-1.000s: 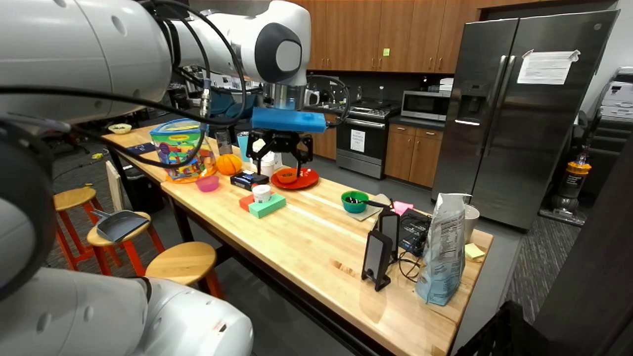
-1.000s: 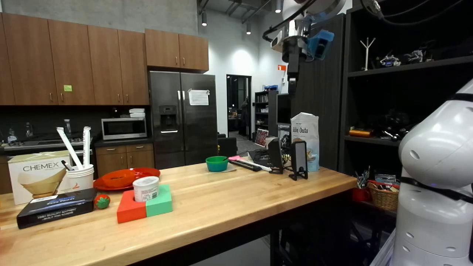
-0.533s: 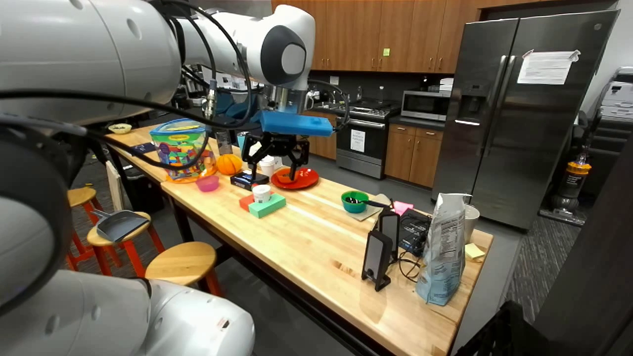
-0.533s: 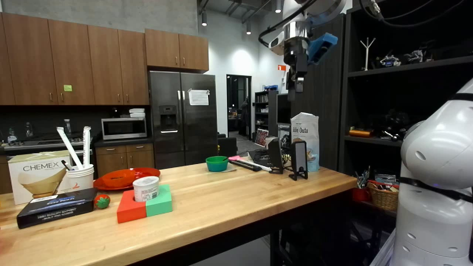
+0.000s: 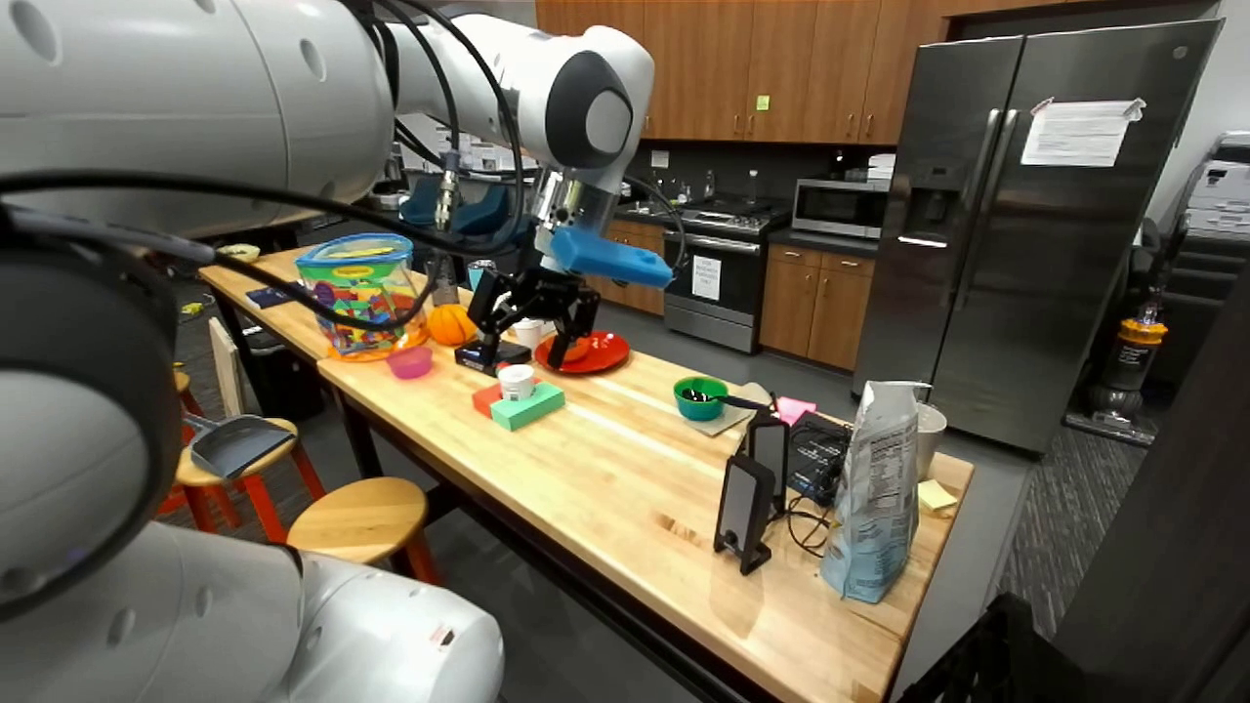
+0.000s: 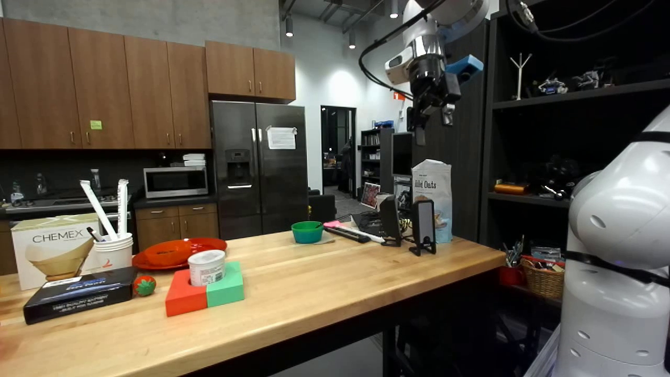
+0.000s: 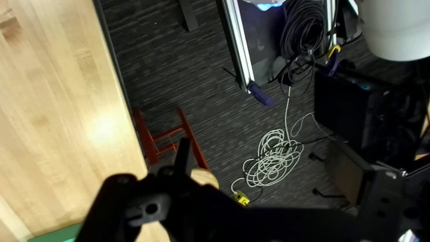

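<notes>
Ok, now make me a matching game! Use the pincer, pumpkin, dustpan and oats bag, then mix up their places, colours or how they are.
Things
1. Pincer
2. Pumpkin
3. Dustpan
4. Oats bag

Place, colour or state
A. On a stool
B. Near the black speakers
C. Open, up in the air
D. Orange

Right pairs: 1-C, 2-D, 3-A, 4-B

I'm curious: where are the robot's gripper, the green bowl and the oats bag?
Gripper [image 5: 523,360]: in an exterior view, midway between its fingertips.
Green bowl [image 6: 307,235]: in an exterior view, on its outer wall.
Oats bag [image 6: 438,195]: in an exterior view, on its printed front.
</notes>
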{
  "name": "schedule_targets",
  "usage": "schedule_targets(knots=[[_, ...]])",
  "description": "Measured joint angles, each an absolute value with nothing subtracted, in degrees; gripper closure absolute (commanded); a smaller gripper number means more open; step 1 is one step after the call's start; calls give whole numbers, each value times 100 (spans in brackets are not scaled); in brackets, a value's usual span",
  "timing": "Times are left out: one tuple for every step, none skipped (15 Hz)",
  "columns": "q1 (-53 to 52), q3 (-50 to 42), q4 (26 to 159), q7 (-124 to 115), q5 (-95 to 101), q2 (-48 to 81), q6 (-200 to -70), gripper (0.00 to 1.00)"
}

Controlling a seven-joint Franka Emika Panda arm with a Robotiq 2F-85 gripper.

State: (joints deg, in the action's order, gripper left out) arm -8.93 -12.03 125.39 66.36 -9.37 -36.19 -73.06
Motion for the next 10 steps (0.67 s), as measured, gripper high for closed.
schedule_targets(knots=[[-892,-1208,12497,6828,-937,-3569,-7214,0],[-898,-1066,12515,6872,-1117,-3563,-7153,0],[-946,-818,12575,6807,-1328,-3595,-7143,0],[-1028,-557,12624,6733,-1509,-3626,-7143,0],[-1127,-274,12656,6643,-1662,-3654,-7149,0],[-1228,49,12670,6532,-1811,-3676,-7166,0],[-1343,407,12665,6399,-1961,-3677,-7200,0],[-1487,734,12655,6242,-2093,-3672,-7276,0],[-1639,1022,12638,6074,-2215,-3661,-7379,0],[-1800,1316,12594,5873,-2324,-3630,-7505,0]])
